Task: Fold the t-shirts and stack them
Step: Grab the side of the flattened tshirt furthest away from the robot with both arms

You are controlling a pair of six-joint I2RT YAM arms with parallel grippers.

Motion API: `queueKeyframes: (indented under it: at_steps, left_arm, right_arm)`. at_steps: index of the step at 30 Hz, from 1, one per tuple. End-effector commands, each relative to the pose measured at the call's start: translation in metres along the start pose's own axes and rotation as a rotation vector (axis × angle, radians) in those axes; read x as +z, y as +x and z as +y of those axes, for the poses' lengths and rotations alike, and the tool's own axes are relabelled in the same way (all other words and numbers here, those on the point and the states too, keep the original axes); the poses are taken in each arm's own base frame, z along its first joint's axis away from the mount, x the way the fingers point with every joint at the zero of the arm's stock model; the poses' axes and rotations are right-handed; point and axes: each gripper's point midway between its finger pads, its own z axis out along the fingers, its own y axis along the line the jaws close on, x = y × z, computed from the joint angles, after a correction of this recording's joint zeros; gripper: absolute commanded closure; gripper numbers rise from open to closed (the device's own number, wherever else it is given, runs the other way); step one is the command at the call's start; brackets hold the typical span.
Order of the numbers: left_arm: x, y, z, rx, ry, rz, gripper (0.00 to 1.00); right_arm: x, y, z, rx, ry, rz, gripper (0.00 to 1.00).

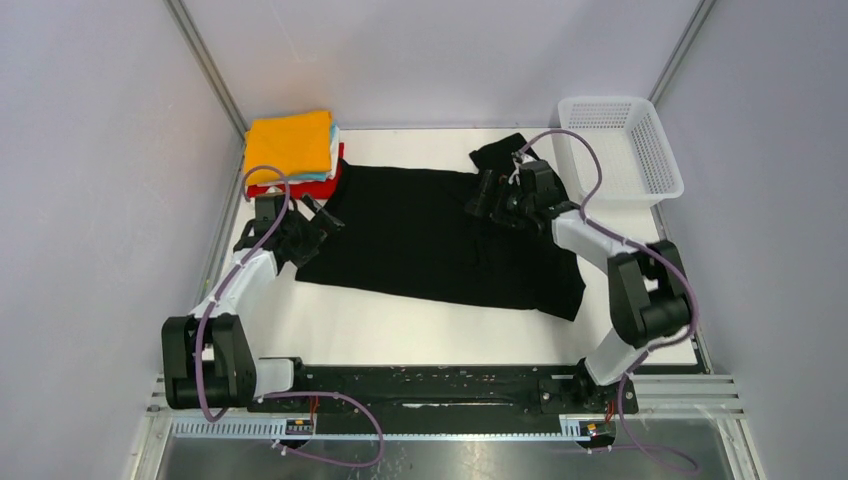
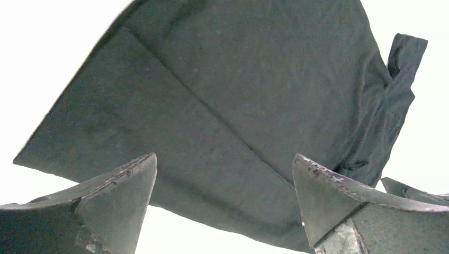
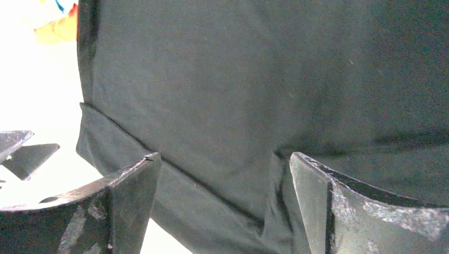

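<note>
Large plain black cloth t-shirt (image 1: 430,240): spread on white bench (image 1: 400,335), likely for folding. Left tool (image 2: 225,159) and right tool (image 3: 225,156) poised over opposite sides, both wide open, holding nothing. Top view alone: white plastic mesh basket (image 1: 620,150). Wrist views alone: diagonal fold line (image 2: 212,114).

Both arms are mounted on a black base rail (image 1: 430,390). The left arm (image 1: 238,280) and right arm (image 1: 585,232) have the same build: bulky black joint housings nearest the rail, tapered white links beyond them, and black wrists farthest from it. A purple cable (image 1: 205,335) runs from the rail out along each arm in loose loops. The left gripper (image 2: 224,155) and right gripper (image 3: 225,154) have dark grey, wedge-shaped fingers (image 2: 119,185) with scuffed, pale-worn edges.
</note>
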Motion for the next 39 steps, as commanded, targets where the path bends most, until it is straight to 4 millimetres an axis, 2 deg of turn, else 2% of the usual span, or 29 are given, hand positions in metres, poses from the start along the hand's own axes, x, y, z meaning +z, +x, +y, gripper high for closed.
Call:
queueKeyframes:
  at_steps: [1, 4, 6, 10, 14, 19, 23, 26, 30, 33, 39]
  left_arm:
    - [0.011, -0.003, -0.048, 0.069, 0.143, 0.025, 0.01]
    - [0.032, 0.012, -0.064, 0.064, 0.199, 0.112, 0.01]
    - [0.049, 0.024, -0.068, 0.054, 0.206, 0.166, 0.01]
    - [0.079, 0.048, -0.053, 0.034, 0.139, 0.251, 0.01]
    - [0.084, 0.068, -0.037, 0.007, 0.102, 0.304, 0.01]
    - [0.065, 0.085, -0.008, 0.014, 0.026, 0.294, 0.01]
    - [0.040, 0.120, 0.029, 0.005, -0.052, 0.329, 0.01]
    - [0.019, 0.136, 0.050, -0.006, -0.082, 0.323, 0.01]
    - [-0.008, 0.145, 0.075, -0.002, -0.143, 0.293, 0.01]
    - [-0.022, 0.148, 0.079, -0.010, -0.130, 0.264, 0.01]
    - [-0.033, 0.159, 0.093, -0.026, -0.139, 0.261, 0.01]
  right_arm:
    - [-0.038, 0.015, -0.008, -0.019, 0.045, -0.028, 0.01]
    - [-0.045, 0.050, 0.002, 0.050, -0.068, 0.047, 0.01]
    - [-0.046, 0.066, 0.007, 0.080, -0.118, 0.067, 0.01]
    - [-0.039, 0.099, -0.005, 0.101, -0.075, 0.139, 0.00]
    - [-0.036, 0.126, -0.027, 0.162, -0.005, 0.182, 0.01]
    - [-0.060, 0.157, -0.060, 0.179, 0.151, 0.241, 0.01]
    - [-0.089, 0.184, -0.075, 0.196, 0.221, 0.293, 0.00]
    - [-0.112, 0.196, -0.085, 0.181, 0.271, 0.319, 0.01]
    - [-0.137, 0.216, -0.088, 0.181, 0.280, 0.372, 0.00]
    - [-0.149, 0.230, -0.082, 0.187, 0.255, 0.407, 0.00]
    - [-0.170, 0.252, -0.085, 0.169, 0.277, 0.459, 0.01]
